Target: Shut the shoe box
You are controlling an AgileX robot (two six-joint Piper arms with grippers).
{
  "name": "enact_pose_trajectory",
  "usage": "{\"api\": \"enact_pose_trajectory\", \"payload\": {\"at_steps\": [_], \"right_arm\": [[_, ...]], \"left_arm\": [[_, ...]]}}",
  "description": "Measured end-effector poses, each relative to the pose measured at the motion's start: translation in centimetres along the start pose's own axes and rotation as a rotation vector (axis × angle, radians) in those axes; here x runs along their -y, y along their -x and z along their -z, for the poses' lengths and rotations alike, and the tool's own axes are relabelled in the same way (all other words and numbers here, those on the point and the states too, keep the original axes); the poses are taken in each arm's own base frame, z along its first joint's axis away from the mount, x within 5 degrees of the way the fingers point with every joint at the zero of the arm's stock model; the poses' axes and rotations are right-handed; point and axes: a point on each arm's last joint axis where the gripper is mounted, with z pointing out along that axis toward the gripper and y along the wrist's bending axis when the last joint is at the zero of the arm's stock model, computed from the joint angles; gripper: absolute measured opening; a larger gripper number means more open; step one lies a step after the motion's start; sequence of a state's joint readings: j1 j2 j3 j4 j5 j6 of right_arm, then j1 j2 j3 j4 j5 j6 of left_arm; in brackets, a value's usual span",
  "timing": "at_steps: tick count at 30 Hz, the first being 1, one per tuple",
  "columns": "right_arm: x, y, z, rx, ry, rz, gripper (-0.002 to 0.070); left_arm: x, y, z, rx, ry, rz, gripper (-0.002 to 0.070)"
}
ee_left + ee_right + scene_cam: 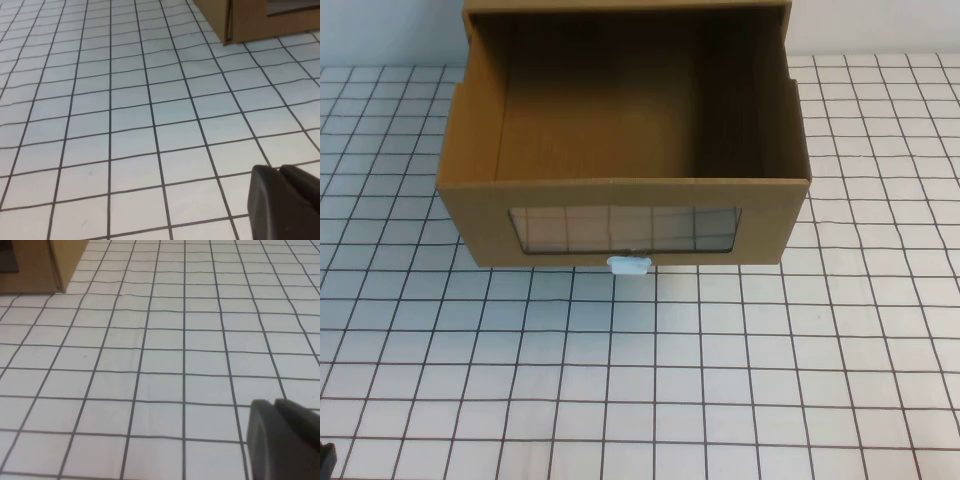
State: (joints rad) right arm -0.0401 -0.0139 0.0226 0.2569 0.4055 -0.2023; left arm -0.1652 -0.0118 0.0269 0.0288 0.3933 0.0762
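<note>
Standing open at the top centre of the high view, the shoe box rests on the gridded desk.
Its drawer is pulled forward, the clear window facing the camera, the white pull tab at the bottom edge. Left end effector and right end effector hover low over the desk, well apart from the box; whether either is apart or together cannot be told.
</note>
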Motion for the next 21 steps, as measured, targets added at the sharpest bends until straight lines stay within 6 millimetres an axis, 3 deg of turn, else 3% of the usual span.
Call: {"api": "enact_pose_trajectory", "payload": {"at_steps": [21], "right_arm": [[-0.05,0.01,0.0,0.001,0.005,-0.012,-0.0013]], "left_arm": [[0.0,0.0,0.0,0.0,0.0,0.0,-0.0005]]}}
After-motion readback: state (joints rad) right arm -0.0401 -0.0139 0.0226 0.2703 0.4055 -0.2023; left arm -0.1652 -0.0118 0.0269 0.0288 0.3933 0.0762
